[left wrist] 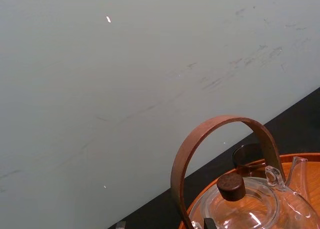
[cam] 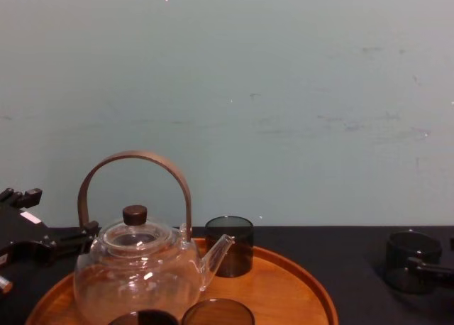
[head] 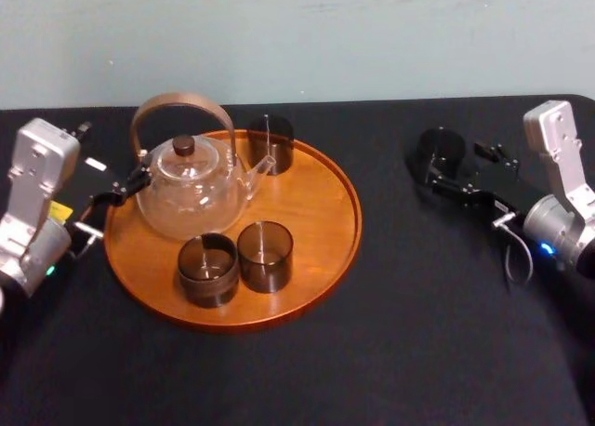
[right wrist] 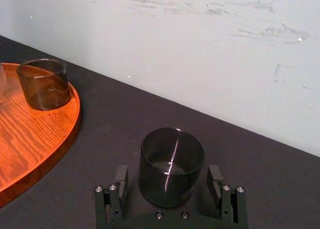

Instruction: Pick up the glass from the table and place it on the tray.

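Note:
A dark smoked glass (head: 440, 152) (right wrist: 171, 164) (cam: 413, 257) stands upright on the black table (head: 418, 333), right of the tray. My right gripper (head: 449, 164) (right wrist: 168, 176) is open, one finger on each side of the glass with a small gap to each. The round orange-brown tray (head: 311, 217) (right wrist: 30, 134) sits centre-left, carrying a glass teapot (head: 191, 193) (cam: 135, 275) and three similar dark glasses (head: 271, 142) (head: 265, 254) (head: 207, 268). At the tray's left rim, beside the teapot, my left gripper (head: 116, 203) is open and holds nothing.
A pale wall (cam: 284, 91) runs along the table's far edge. The teapot's tall wooden handle (head: 181, 105) (left wrist: 220, 129) rises above the tray. The right edge of the tray floor (head: 316, 193) is bare wood. Black tabletop stretches between tray and glass.

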Action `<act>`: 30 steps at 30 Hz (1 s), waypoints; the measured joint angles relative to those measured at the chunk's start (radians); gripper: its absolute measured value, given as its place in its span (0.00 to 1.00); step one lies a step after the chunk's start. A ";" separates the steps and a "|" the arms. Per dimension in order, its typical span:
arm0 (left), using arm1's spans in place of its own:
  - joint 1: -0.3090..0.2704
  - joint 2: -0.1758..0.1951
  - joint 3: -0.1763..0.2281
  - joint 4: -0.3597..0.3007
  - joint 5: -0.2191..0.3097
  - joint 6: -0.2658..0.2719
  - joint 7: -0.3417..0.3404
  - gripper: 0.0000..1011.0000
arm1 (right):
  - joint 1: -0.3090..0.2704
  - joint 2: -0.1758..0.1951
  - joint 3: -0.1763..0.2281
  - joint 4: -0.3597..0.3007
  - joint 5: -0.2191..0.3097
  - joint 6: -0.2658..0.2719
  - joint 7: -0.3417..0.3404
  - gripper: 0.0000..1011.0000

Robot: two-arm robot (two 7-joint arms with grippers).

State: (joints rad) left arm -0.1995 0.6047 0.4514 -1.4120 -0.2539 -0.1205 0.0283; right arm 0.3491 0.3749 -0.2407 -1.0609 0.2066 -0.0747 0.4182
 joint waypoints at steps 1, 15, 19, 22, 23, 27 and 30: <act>0.000 0.000 0.000 0.000 0.000 0.000 0.000 1.00 | 0.006 -0.002 -0.002 0.008 -0.001 -0.001 0.001 0.99; 0.000 0.000 0.000 0.000 0.000 0.000 0.000 1.00 | 0.099 -0.043 -0.014 0.175 -0.010 -0.045 0.024 0.99; 0.000 0.000 0.000 0.000 0.000 0.000 0.000 1.00 | 0.116 -0.050 -0.015 0.207 -0.012 -0.056 0.031 0.99; 0.000 0.000 0.000 0.000 0.000 0.000 0.000 1.00 | 0.125 -0.054 -0.017 0.222 -0.012 -0.062 0.037 0.99; 0.000 0.000 0.000 0.000 0.000 0.000 0.000 1.00 | 0.130 -0.057 -0.017 0.227 -0.013 -0.064 0.040 0.99; 0.000 0.000 0.000 0.000 0.000 0.000 0.000 1.00 | 0.152 -0.069 -0.024 0.251 -0.017 -0.081 0.057 0.99; 0.000 0.000 0.000 0.000 0.000 0.000 0.000 1.00 | 0.159 -0.072 -0.025 0.259 -0.018 -0.083 0.055 0.99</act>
State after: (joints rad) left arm -0.1995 0.6047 0.4514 -1.4120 -0.2539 -0.1205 0.0283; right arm 0.5078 0.3028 -0.2656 -0.8015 0.1883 -0.1573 0.4735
